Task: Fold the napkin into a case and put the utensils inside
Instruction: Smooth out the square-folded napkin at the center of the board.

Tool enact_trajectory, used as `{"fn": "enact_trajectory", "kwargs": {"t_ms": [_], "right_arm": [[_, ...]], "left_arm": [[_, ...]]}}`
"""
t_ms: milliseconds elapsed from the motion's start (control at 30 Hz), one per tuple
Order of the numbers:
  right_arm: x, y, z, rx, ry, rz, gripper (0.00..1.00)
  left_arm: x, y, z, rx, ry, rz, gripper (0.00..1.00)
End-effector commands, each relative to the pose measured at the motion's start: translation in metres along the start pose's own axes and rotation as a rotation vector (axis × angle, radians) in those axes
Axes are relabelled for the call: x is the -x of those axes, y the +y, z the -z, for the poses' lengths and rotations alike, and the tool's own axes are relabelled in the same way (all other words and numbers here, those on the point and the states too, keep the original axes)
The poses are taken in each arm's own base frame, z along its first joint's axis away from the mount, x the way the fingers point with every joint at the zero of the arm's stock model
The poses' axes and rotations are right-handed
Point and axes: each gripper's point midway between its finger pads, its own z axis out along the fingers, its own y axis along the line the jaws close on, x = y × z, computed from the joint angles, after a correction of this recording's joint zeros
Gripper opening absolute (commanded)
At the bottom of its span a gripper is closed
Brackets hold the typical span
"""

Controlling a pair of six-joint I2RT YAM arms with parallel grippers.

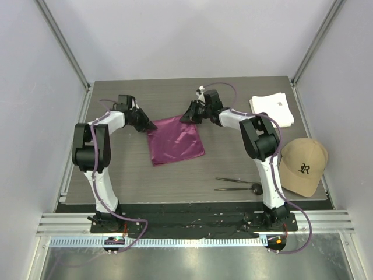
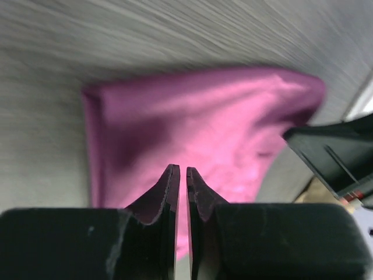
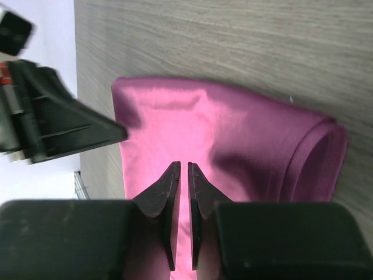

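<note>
Left arm [image 1: 93,146], right arm [image 1: 259,140] reach forward; jaws pinched.

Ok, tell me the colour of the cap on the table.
Tan cap with a dark logo; clearest in the top external view.

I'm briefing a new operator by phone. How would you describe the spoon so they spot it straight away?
Start at the tan cap on the table's right side. Just left of it, past the right arm, two thin dark utensils lie side by side near the front edge. The spoon is the nearer one, marked by its small round black head.
</note>
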Motion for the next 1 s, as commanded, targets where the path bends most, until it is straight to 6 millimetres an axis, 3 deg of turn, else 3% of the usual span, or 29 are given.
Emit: {"fn": "enact_trajectory", "kwargs": {"t_ms": [0, 233, 333, 433, 533, 733, 800, 900, 967], "right_arm": [[0.033, 0.024, -0.005, 0.093, -0.078, 0.007, 0.15], [0.049, -0.019, -0.007, 0.063, -0.117, -0.054, 0.13], [0.054, -0.037, -0.005, 0.047, -0.127, -0.069, 0.13], [0.056, -0.042, -0.006, 0.059, -0.110, -0.079, 0.13], [0.062, -0.031, 0.000, 0.081, -0.115, -0.058, 0.13], [0.082, 0.003, 0.016, 0.119, -0.158, -0.034, 0.12], [0.080, 0.014, 0.015, 0.136, -0.156, -0.037, 0.12], [0.076, 0.030, 0.010, 0.168, -0.154, -0.034, 0.12], [0.076, 0.030, 0.002, 0.176, -0.150, -0.041, 0.12]], "left_arm": [[0.026, 0.005, -0.008, 0.040, -0.045, -0.002, 0.12], [0.036, 0.037, -0.017, 0.135, -0.068, 0.017, 0.12], [0.033, 0.043, -0.019, 0.146, -0.057, 0.023, 0.11], [0.033, 0.042, -0.018, 0.141, -0.058, 0.017, 0.12], [0.040, 0.034, -0.009, 0.140, -0.078, -0.011, 0.12], [0.058, -0.006, 0.010, 0.045, -0.109, -0.030, 0.14], [0.064, -0.017, 0.010, -0.016, -0.112, -0.006, 0.15], [0.068, -0.011, 0.002, -0.016, -0.101, 0.022, 0.15], [0.066, -0.002, -0.006, -0.004, -0.085, 0.039, 0.14]]}}
